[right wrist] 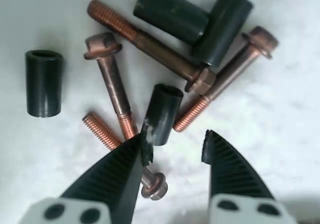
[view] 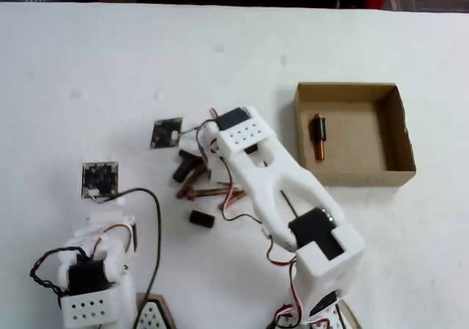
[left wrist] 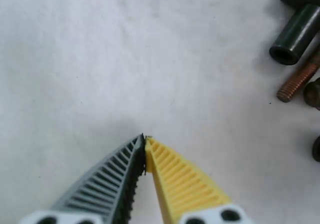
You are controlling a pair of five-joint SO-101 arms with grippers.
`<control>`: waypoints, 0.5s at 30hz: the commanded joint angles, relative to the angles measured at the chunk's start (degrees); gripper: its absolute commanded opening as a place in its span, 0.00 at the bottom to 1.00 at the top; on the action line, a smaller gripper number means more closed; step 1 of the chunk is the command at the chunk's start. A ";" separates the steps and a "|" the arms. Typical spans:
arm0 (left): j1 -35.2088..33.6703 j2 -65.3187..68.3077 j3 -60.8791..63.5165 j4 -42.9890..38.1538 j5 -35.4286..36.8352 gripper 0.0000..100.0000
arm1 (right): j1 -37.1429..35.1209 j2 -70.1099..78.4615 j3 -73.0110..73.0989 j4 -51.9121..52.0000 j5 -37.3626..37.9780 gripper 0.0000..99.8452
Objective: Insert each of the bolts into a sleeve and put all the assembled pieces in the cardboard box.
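The right end effector (right wrist: 175,146) gapes wide above bolts (right wrist: 112,84), its finger (right wrist: 117,179) hiding one shank; left end effector (left wrist: 145,140) pinched together.

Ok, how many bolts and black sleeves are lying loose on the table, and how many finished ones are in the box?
Loose bolts: 4
Loose sleeves: 4
Assembled piece in the cardboard box: 1
Total: 9

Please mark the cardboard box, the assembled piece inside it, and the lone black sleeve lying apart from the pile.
cardboard box (view: 348,92): high view, inner face of its far wall.
assembled piece (view: 319,135): high view, mid-length, where sleeve meets shank.
lone black sleeve (view: 201,219): high view, middle of its side.
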 commanded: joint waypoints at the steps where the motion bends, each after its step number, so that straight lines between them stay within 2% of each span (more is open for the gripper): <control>1: -0.40 -0.40 -0.09 0.35 -0.44 0.02 | -2.07 -3.47 -2.37 0.66 -2.81 0.15; 7: -0.40 -0.40 -0.09 0.35 -0.44 0.02 | -4.70 -0.13 -1.76 0.31 -4.31 0.15; 15: -0.40 -0.40 -0.09 0.35 -0.44 0.02 | -4.09 5.49 -2.20 -2.07 -4.31 0.15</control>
